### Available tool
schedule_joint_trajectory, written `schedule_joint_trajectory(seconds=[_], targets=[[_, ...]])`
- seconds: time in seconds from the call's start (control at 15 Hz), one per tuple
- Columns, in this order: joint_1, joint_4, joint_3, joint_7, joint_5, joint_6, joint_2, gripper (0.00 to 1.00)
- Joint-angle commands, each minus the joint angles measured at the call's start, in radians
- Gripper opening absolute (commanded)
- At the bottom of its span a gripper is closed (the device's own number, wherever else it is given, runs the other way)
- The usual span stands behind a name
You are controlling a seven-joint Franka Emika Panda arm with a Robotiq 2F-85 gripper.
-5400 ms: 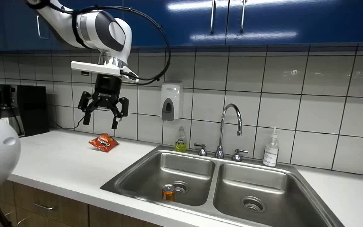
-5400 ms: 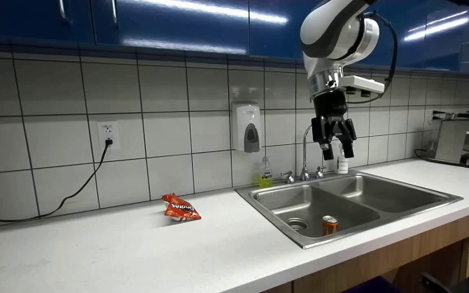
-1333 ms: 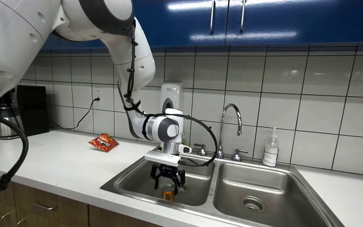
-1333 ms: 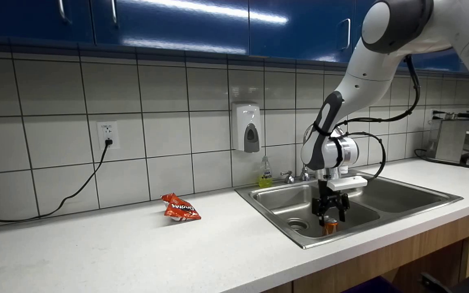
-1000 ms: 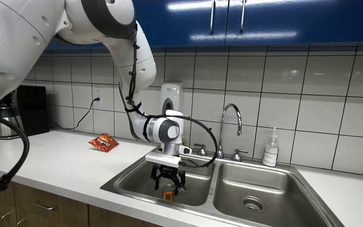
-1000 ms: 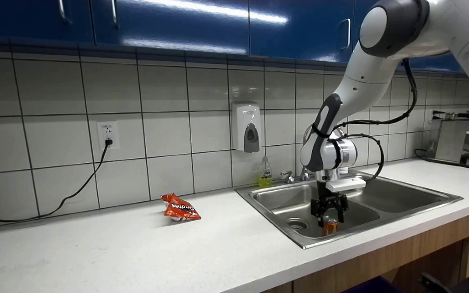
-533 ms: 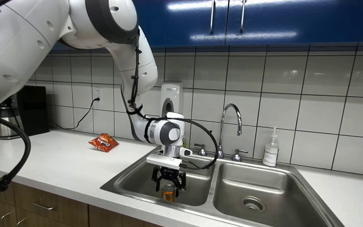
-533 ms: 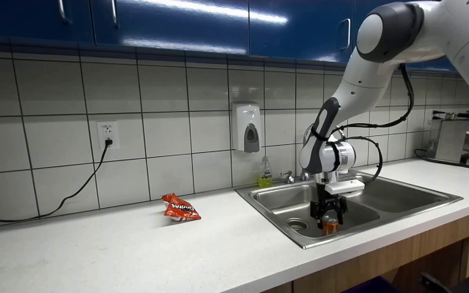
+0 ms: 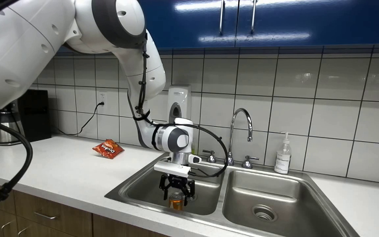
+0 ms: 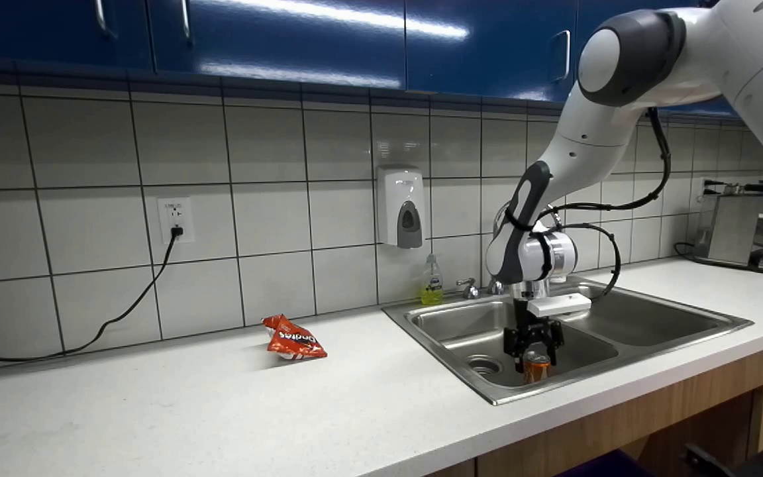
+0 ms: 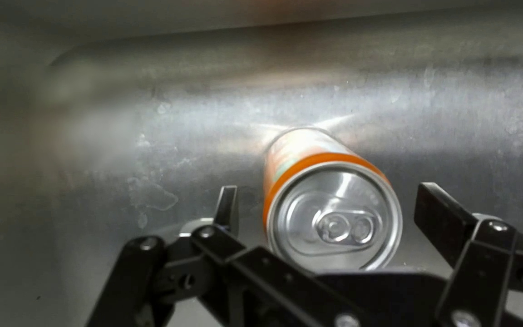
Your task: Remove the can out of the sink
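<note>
The can [image 9: 175, 204] is orange with a silver top. It stands upright in a basin of the steel sink [image 9: 224, 194], near the front wall and beside the drain. It also shows in an exterior view [image 10: 536, 373] and in the wrist view [image 11: 334, 222], its lid and pull tab facing the camera. My black gripper [image 9: 175, 198] points down over the can, also in an exterior view [image 10: 536, 363]. In the wrist view my gripper [image 11: 327, 204] is open. One finger is on each side of the can's top, with a gap on both sides. The sink wall hides the can's lower part in both exterior views.
The faucet [image 9: 229, 160] and its handles stand behind the sink. A pump bottle [image 9: 282, 161] is at the back rim. A dish soap bottle [image 10: 432, 288] stands near the back corner. A red chip bag [image 9: 109, 149] lies on the white counter [image 9: 61, 168].
From above the counter level, the arm has come down into the sink over the can. In the last second my gripper has sunk slightly. The can has not moved, and the fingers stay open.
</note>
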Motion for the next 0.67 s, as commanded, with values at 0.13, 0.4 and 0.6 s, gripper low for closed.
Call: schedule_joint_trajectory(seconds=[0.13, 0.4, 0.6], targets=[[-0.03, 0.023, 0.02, -0.021, 0.004, -0.017, 0.011, 1.0], [-0.032, 0.023, 0.018, -0.018, 0.004, -0.021, 0.012, 1.0], [-0.036, 0.023, 0.018, -0.018, 0.006, -0.024, 0.012, 0.89]])
